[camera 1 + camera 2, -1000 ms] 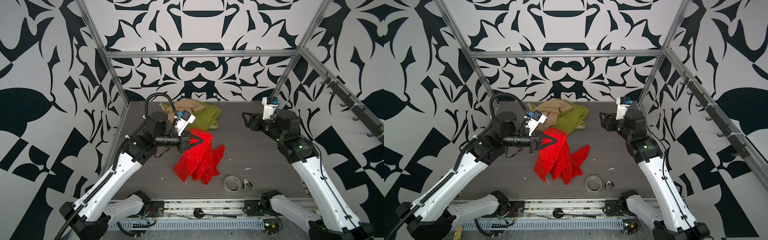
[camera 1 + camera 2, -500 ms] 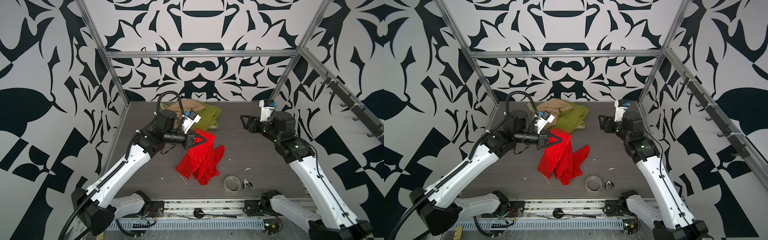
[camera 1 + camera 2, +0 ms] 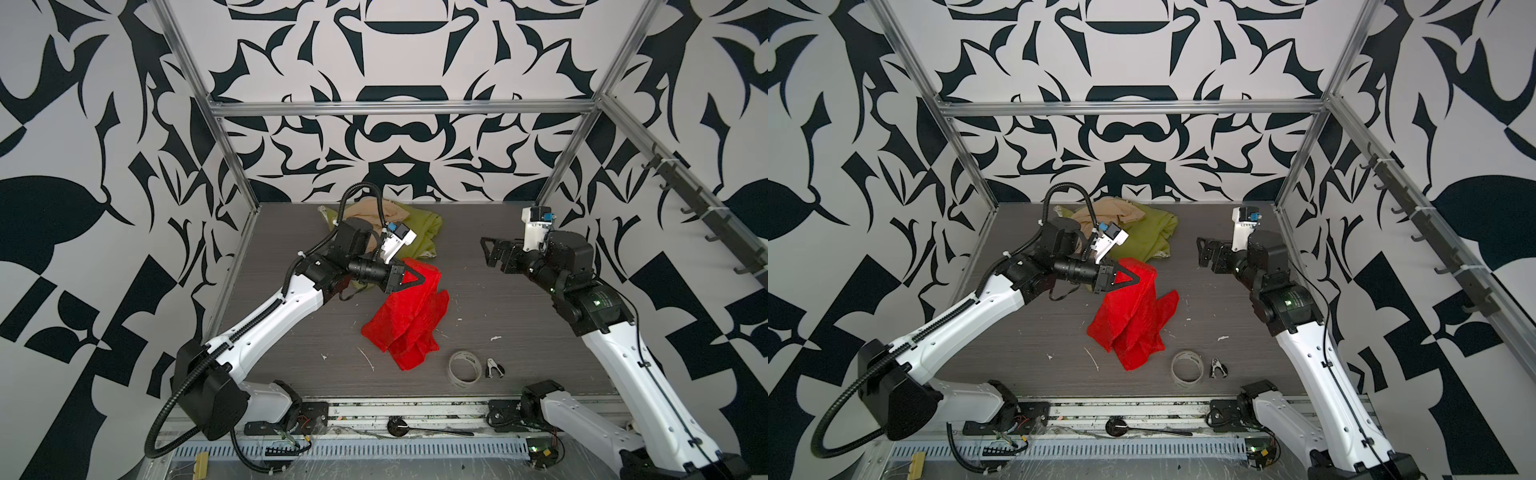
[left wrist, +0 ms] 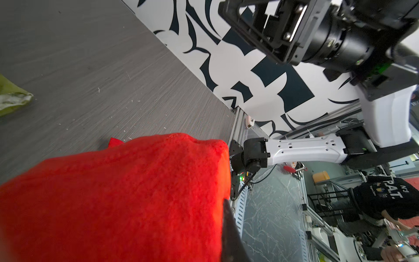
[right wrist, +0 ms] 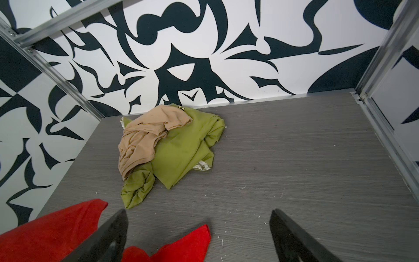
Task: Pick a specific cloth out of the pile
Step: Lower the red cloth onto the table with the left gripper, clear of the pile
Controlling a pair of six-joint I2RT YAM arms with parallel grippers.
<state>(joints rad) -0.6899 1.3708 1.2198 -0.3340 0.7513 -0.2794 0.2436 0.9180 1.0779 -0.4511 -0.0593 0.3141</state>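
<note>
Left end effector (image 3: 429, 277) is clamped on an upper fold of the red cloth (image 3: 409, 328), which drapes to the desk (image 3: 511, 316) just beside the pile (image 3: 419, 226), while the right end effector (image 5: 198, 212) gapes empty; soft, light and limp, the cloth likely holds best by a bunched fold.

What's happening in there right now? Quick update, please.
Left pincer shut on bright red textured cloth, clear of the beige-and-green cloth pile. Right pincer open, empty. Nothing in the way.
</note>
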